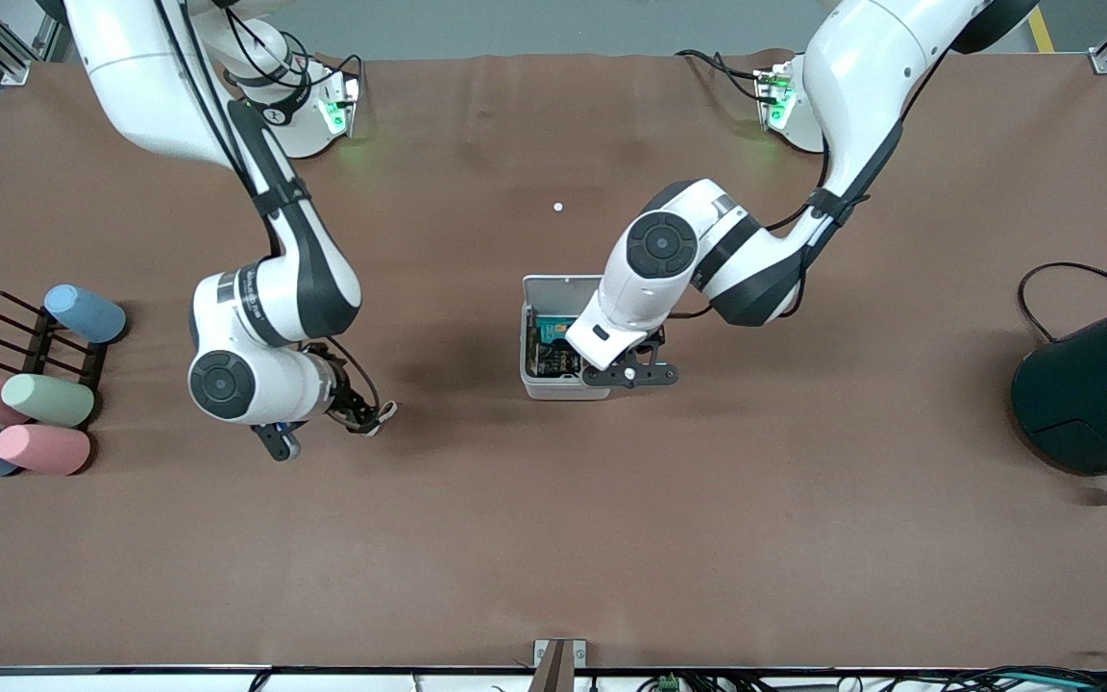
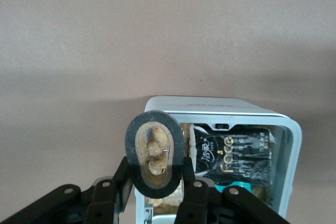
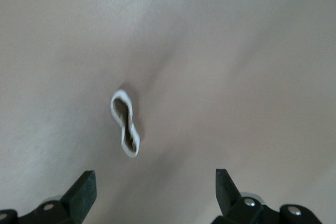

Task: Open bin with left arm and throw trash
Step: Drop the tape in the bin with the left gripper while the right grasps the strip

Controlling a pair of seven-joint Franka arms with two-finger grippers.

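The white bin (image 1: 542, 383) stands mid-table with its lid (image 1: 563, 289) swung open. My left gripper (image 1: 632, 373) is over the bin and is shut on the dark tape roll (image 2: 156, 150), which it holds upright above the bin's opening (image 2: 220, 106). The crumpled black wrapper (image 2: 236, 153) lies inside the bin. The beige rubber band (image 3: 126, 123) lies twisted on the table (image 1: 386, 411), toward the right arm's end. My right gripper (image 3: 155, 187) is open and empty well above the table beside the band, its fingers (image 1: 354, 410) not touching it.
Several pastel cylinders (image 1: 46, 399) and a dark rack (image 1: 39, 344) lie at the right arm's end. A large dark teal container (image 1: 1096, 389) with a cable stands at the left arm's end. A small white speck (image 1: 558, 207) lies nearer the bases.
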